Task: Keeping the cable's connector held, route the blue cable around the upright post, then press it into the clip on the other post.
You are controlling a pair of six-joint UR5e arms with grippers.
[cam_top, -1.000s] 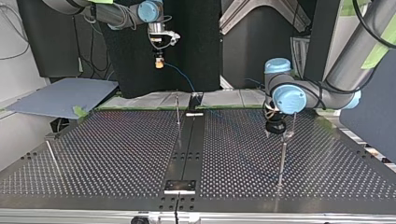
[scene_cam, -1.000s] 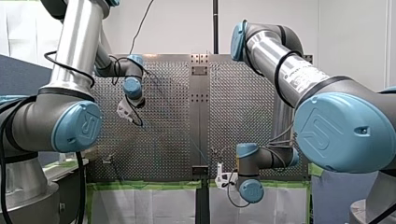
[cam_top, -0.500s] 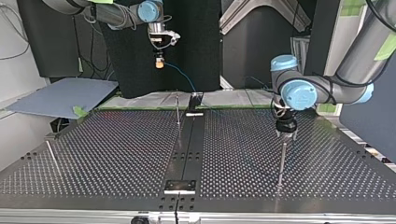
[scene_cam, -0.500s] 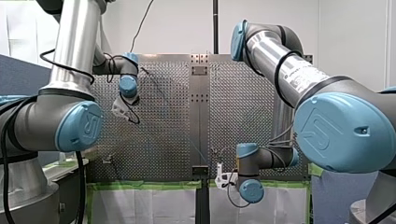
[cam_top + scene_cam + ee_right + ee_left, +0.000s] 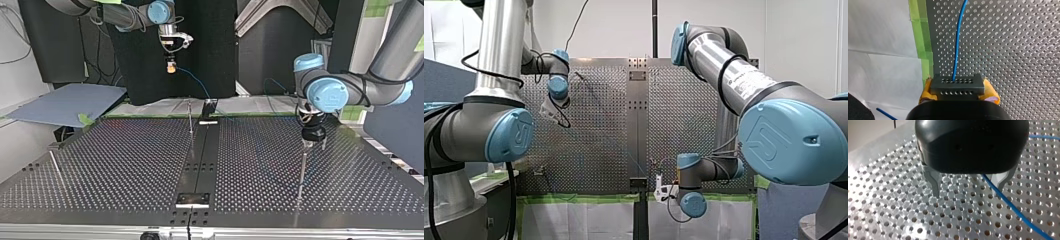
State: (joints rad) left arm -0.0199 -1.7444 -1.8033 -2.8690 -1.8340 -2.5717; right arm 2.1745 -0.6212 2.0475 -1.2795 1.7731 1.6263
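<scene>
In the right wrist view my right gripper [image 5: 958, 91] is shut, its yellow pads on the grey connector [image 5: 957, 83]. The blue cable [image 5: 957, 47] runs out of the connector over the perforated table. In the top view my right gripper [image 5: 171, 67] hangs high above the table's far edge, and the cable [image 5: 196, 81] slopes down from it. My left gripper [image 5: 968, 192] is open; the cable [image 5: 1011, 206] passes between its metal fingers, close beside one finger [image 5: 1000, 180], unheld. My left gripper [image 5: 313, 143] hovers just beyond a thin upright post [image 5: 301, 172] in the top view.
A second thin post [image 5: 190, 118] stands near the table's far middle, and a third post [image 5: 56, 169] leans at the top view's left. A dark centre rail [image 5: 201, 160] runs down the table. Green tape [image 5: 923, 37] edges the plate.
My left arm has moved toward the top view's right, passing behind the upright post; in the front view it moved up and left. My right arm holds still with the connector.
</scene>
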